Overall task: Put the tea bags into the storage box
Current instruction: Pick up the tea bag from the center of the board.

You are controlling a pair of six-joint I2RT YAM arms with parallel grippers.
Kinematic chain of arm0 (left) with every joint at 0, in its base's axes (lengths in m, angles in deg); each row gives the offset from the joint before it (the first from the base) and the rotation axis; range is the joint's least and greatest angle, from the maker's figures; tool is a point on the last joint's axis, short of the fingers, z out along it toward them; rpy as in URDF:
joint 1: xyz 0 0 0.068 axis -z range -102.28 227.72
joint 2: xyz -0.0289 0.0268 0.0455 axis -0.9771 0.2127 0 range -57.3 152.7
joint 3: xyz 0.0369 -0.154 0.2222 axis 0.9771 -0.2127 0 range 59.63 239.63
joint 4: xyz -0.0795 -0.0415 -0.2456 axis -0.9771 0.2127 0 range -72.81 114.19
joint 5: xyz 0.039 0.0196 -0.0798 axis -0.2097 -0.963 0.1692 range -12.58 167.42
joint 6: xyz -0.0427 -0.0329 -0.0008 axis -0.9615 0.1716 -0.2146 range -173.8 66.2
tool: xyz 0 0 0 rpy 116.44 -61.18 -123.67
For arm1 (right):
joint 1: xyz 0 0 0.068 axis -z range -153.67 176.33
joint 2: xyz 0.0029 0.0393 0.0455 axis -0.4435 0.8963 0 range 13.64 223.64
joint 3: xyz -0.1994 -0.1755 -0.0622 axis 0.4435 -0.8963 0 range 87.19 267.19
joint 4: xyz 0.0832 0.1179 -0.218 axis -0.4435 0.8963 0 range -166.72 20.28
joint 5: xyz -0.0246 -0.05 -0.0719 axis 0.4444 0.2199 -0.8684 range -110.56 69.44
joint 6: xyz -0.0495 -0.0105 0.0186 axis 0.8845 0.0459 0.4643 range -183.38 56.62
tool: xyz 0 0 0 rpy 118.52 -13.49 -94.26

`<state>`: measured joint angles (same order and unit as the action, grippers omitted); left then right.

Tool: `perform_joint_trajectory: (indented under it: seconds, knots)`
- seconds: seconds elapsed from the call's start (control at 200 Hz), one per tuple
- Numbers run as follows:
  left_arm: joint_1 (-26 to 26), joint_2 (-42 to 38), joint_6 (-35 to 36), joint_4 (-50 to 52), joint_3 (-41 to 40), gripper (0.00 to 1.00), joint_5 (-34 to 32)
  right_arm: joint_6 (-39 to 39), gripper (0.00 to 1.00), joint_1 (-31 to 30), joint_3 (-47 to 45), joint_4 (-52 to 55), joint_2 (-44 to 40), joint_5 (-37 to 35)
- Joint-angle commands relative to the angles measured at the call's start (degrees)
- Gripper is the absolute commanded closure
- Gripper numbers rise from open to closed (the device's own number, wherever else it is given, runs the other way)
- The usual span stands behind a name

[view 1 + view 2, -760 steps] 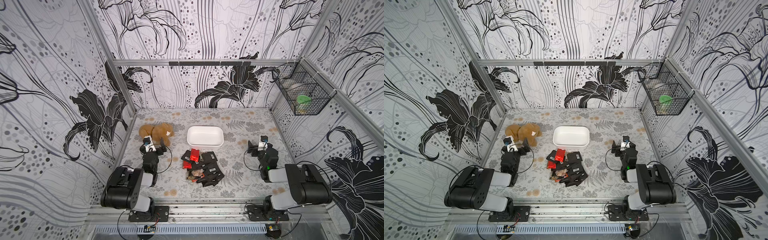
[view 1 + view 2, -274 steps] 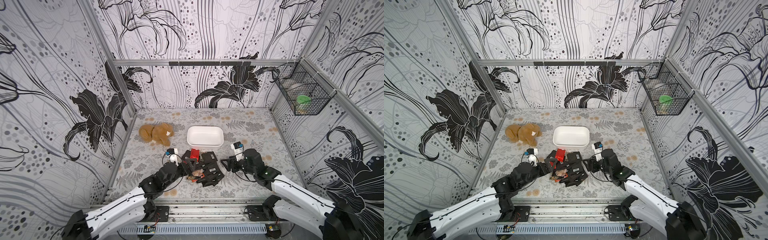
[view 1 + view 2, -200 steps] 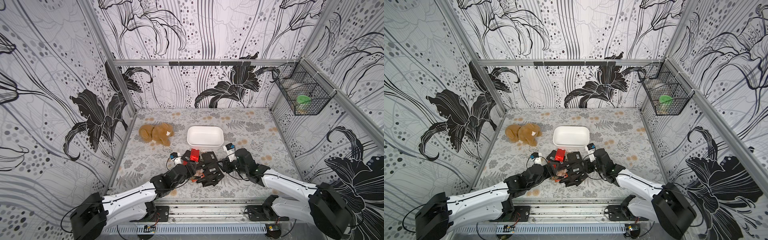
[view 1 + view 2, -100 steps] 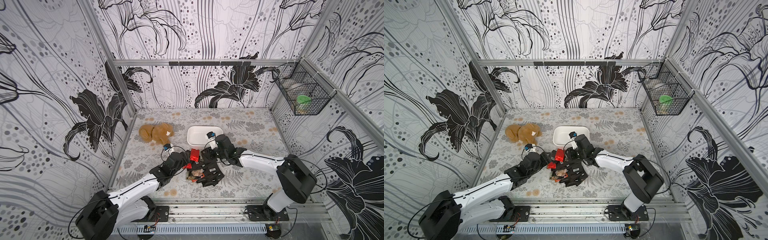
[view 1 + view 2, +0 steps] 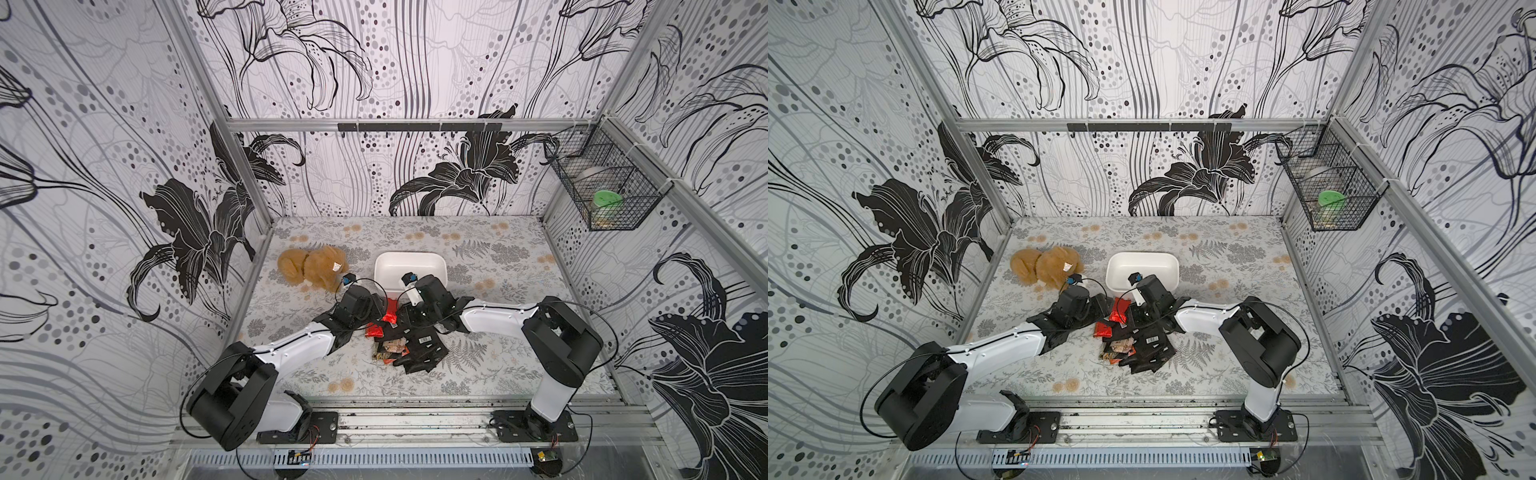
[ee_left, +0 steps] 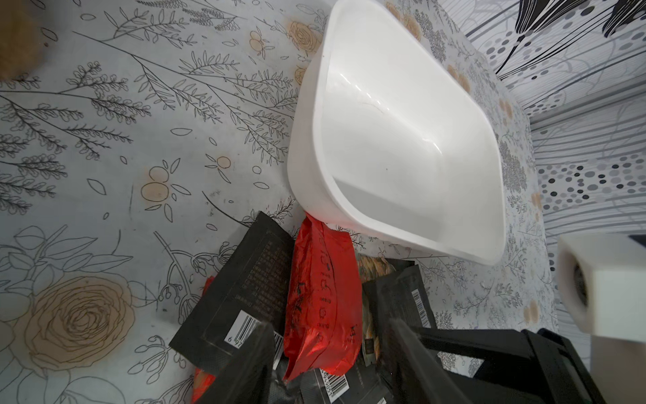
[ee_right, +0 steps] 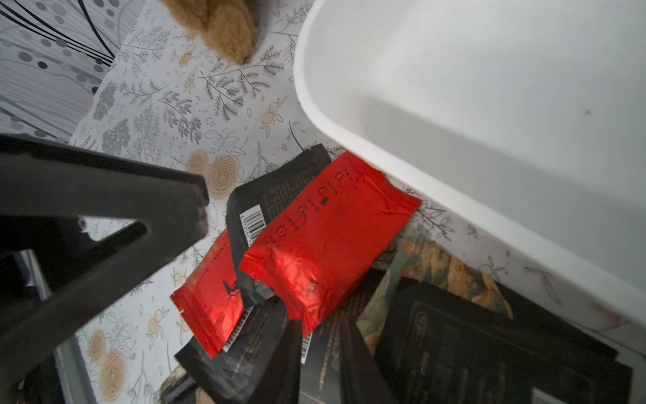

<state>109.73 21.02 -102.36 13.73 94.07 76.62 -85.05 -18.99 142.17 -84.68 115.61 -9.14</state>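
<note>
Right gripper (image 7: 320,323) tips cut off, narrow gap at red tea bag (image 7: 325,241): grip unclear. Left gripper (image 6: 330,327) apart. Storage box (image 6: 384,105) interior bare.

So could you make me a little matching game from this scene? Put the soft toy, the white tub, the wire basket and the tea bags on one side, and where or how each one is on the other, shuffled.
Things:
1. soft toy
2. white tub
3. wire basket
4. tea bags

Place or state:
A. hanging high up, off to one side
B. heaped just in front of the tub
C. brown, lying beside the tub
D. empty, open side up

Right pairs: 1-C, 2-D, 3-A, 4-B.
</note>
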Motion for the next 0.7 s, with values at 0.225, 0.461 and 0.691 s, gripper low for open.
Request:
perform_joint_trajectory:
  seconds: [0.225,0.461,0.691]
  knots:
    - [-0.4,4.6,3.8,-1.1,3.9,0.44,0.1,0.5,0.77,-0.1,3.2,1.5,3.5,-3.9]
    - [-0.5,8.1,4.7,-0.3,5.7,0.44,0.0,0.3,0.77,-0.2,3.9,1.5,5.0,-4.0]
    - [-0.5,10.7,4.8,-1.1,6.3,0.45,2.3,0.4,0.77,-0.2,4.4,2.2,5.7,-4.2]
